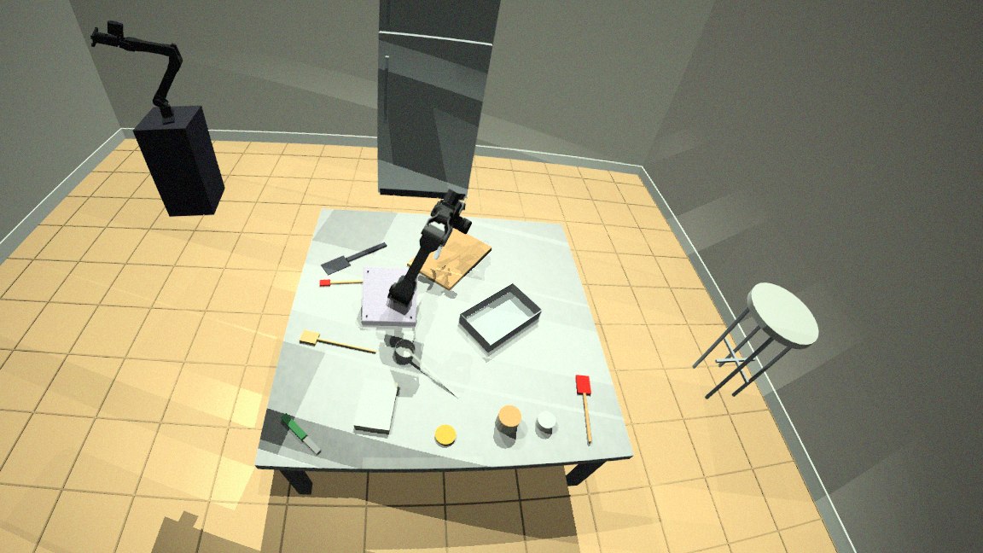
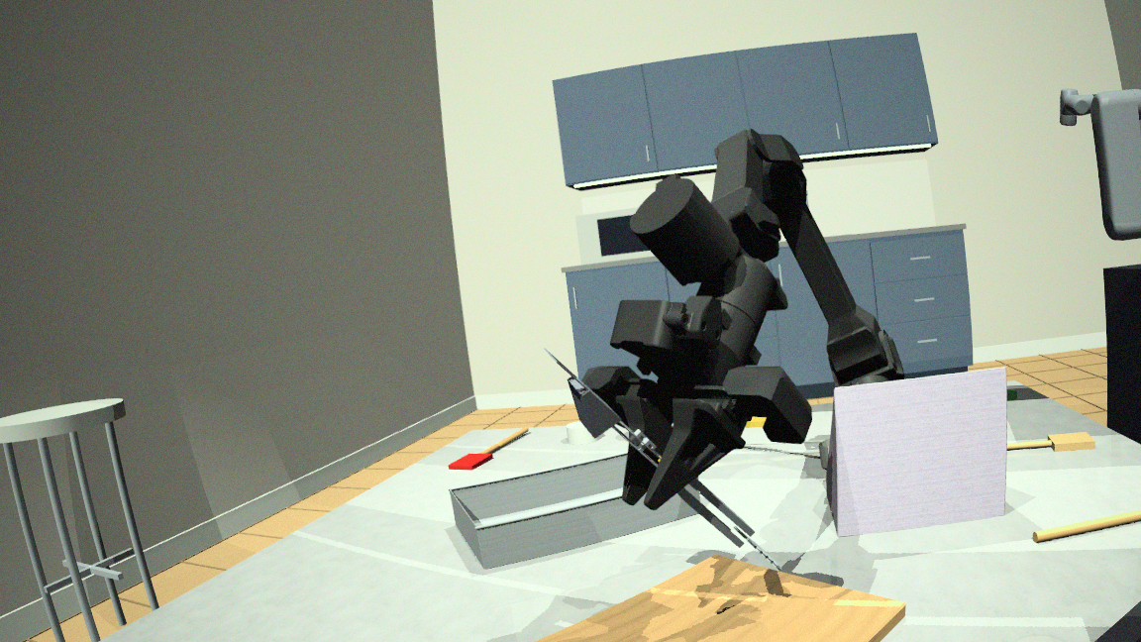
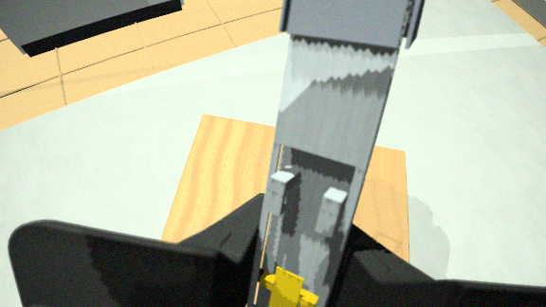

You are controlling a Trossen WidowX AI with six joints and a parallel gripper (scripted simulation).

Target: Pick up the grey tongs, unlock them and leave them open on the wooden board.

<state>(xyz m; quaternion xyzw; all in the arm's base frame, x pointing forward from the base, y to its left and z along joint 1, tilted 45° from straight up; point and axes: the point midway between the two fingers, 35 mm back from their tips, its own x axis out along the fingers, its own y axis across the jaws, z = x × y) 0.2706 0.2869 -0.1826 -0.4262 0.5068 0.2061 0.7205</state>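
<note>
My gripper point(image 2: 642, 493) point(image 3: 289, 207) is shut on the grey tongs point(image 2: 594, 411) point(image 3: 332, 114), between its black fingers. The tongs slant in the exterior view, hinge end up at the left and tips down at the right, with the two arms close together. The tips are close to the back corner of the wooden board point(image 1: 467, 254) point(image 2: 845, 618) point(image 3: 213, 171); I cannot tell if they touch it. The yellow lock piece point(image 3: 286, 286) shows in the wrist view; its lock state is unclear. The roasting tin point(image 1: 474, 335) point(image 2: 550, 526) stands beside the board without the tongs.
A lilac block point(image 1: 378, 292) point(image 2: 917, 455) stands at the arm's base. A dark spatula point(image 1: 336, 264) lies beyond it. A round-headed strainer point(image 1: 404, 352) lies between the block and a pale box point(image 1: 376, 405). An orange-topped jar point(image 1: 508, 416) stands near the table's front edge.
</note>
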